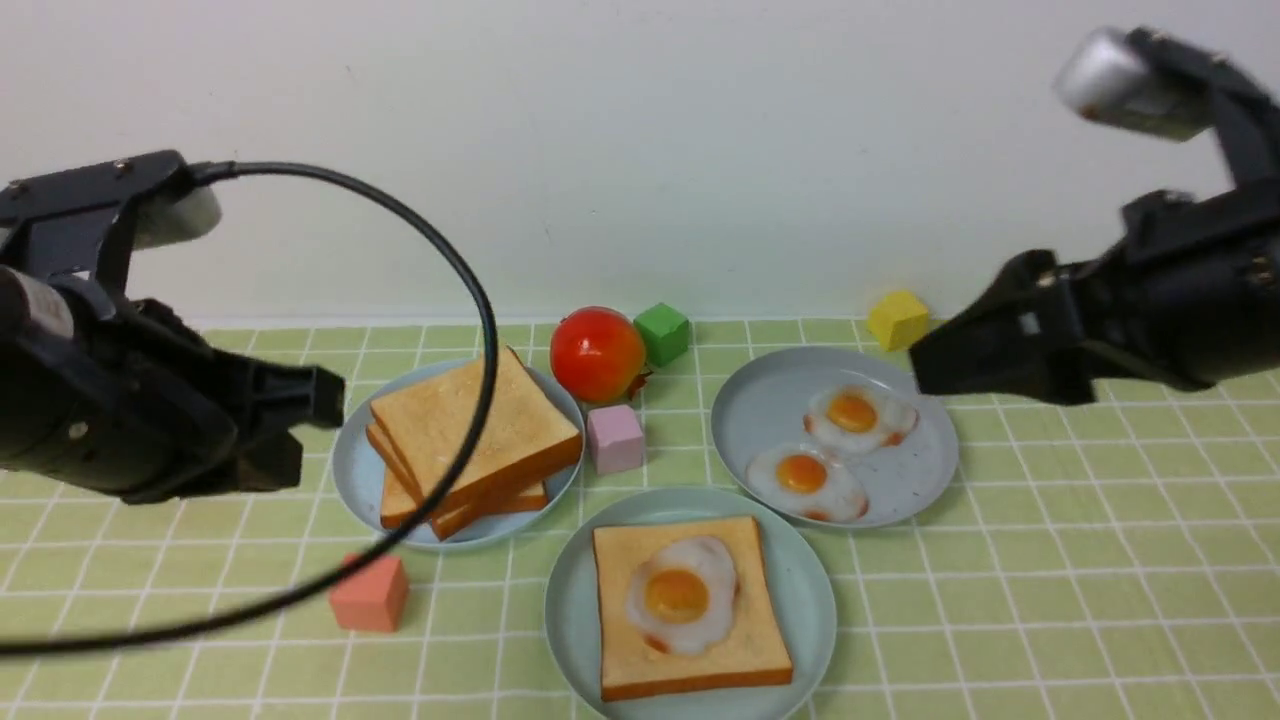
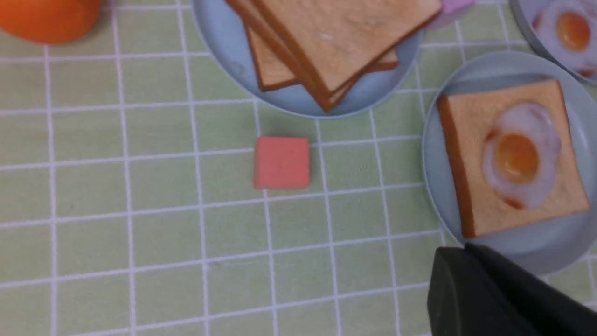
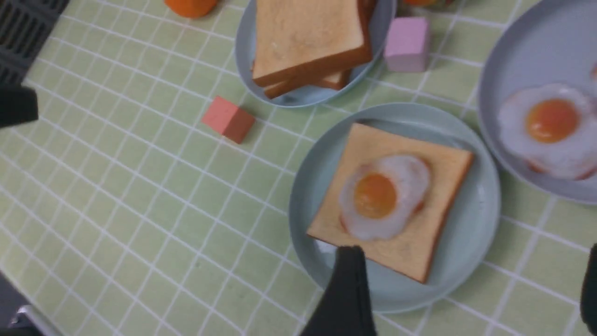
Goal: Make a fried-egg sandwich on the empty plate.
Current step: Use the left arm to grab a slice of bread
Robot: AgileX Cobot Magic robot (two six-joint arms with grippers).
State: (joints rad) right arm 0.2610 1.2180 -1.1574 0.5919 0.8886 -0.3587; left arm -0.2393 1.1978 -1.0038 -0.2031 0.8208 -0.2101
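The right tool (image 3: 471, 261) is shown spread wide and empty in its own wrist view. In the front view it is seen held high near the yellow cube (image 1: 897, 318). The left tool (image 1: 300, 430) is held level above the desk (image 1: 1100, 600), left of the toast stack (image 1: 520, 425); it is shut. One toast slice (image 1: 625, 650) topped with a fried egg (image 1: 680, 595) lies uncovered on the large plate (image 1: 810, 600). The stack is crossed by a black cable (image 1: 489, 335) in the front view.

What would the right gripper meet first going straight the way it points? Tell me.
Likely the fried egg on the toast on the empty plate: the right gripper tilts down toward it, jaws open. Depth unclear.
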